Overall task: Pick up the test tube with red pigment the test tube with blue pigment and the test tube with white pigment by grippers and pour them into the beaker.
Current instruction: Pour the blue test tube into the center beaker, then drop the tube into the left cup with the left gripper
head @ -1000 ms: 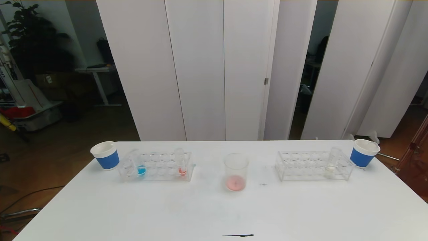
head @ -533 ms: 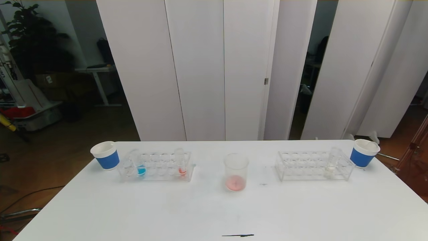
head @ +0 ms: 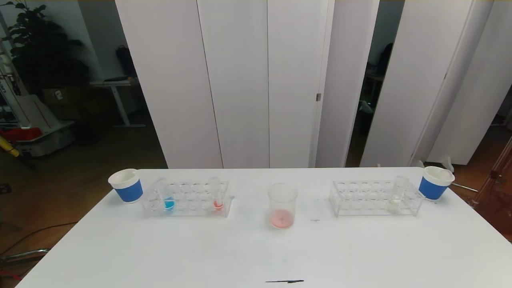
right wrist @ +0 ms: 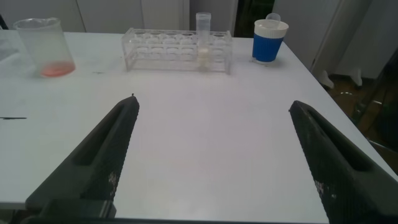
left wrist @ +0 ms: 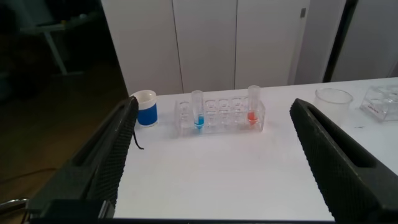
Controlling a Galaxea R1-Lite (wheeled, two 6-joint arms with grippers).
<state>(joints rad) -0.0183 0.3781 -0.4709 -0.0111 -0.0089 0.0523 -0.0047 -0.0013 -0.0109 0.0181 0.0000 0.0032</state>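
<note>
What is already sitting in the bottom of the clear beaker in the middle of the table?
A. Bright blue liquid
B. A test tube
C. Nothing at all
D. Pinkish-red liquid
D: the beaker holds a thin pinkish-red layer at its bottom, and no tube stands in it.

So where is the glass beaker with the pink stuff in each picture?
Head view: beaker stands mid-table, between the two racks.
Left wrist view: only its rim shows, beside the left rack.
Right wrist view: beaker at the table's far end.
Shared landmark: its pink liquid.
</note>
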